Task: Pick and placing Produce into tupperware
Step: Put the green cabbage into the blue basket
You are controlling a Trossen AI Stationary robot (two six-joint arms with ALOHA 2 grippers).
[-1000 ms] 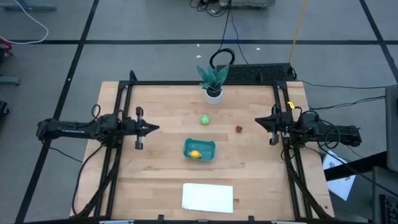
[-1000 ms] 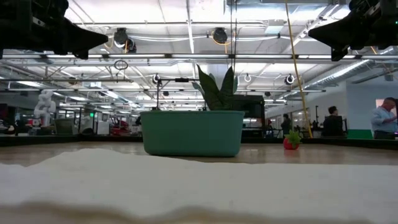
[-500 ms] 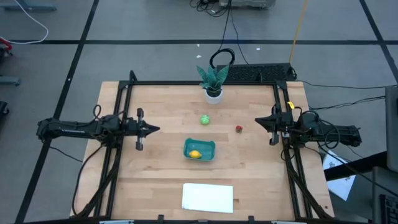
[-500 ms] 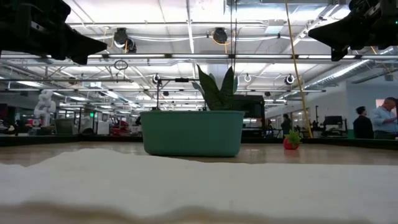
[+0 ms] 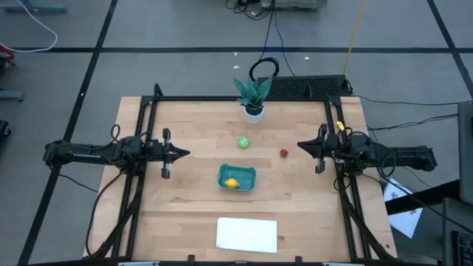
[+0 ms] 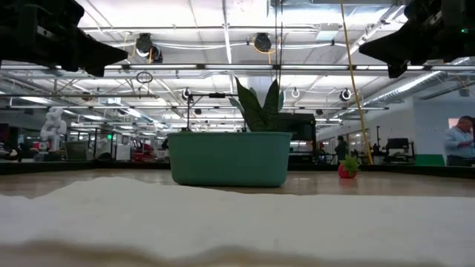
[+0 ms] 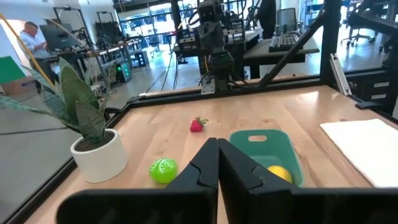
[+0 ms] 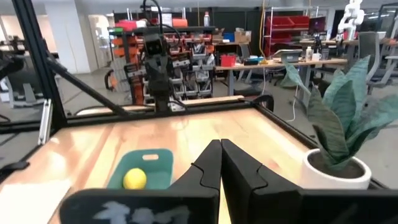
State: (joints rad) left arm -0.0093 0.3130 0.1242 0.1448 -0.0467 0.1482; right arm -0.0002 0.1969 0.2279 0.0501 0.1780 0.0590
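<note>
High view, done: yellow lemon piece [image 5: 232,183] lying inside the teal tupperware [image 5: 244,174], near the middle of the tabletop [image 5: 192,214].
High view, left to do: round green piece [image 5: 243,142] loose on the wood beyond the tupperware, toward the potted plant [image 5: 253,96]; tiny red piece [image 5: 284,153] loose off to the right-arm side; roughly a third of the job finished, judging by one of three pieces in.
High view, tools: left tool [image 5: 185,153] pressed together, holding nothing, well apart from the tupperware; right tool [image 5: 301,145] pressed together, empty, near the red piece but not touching.
High view, change: right arm shifted inward from the frame edge toward the red piece since a second ago; left arm, produce and tupperware unmoved.
Low view: tupperware [image 6: 229,158] square in the middle, red piece [image 6: 346,167] beside it on the bare wood; right tool [image 6: 365,50] up high, slightly farther in than before.
Left wrist view: left tool [image 7: 218,144] closed tip to tip; green piece [image 7: 163,170] and red piece [image 7: 197,125] outside the tupperware [image 7: 261,140], lemon piece [image 7: 278,173] within.
Right wrist view: right tool [image 8: 221,147] shut, nothing pinched; lemon piece [image 8: 134,178] sitting in the tupperware [image 8: 155,160].
</note>
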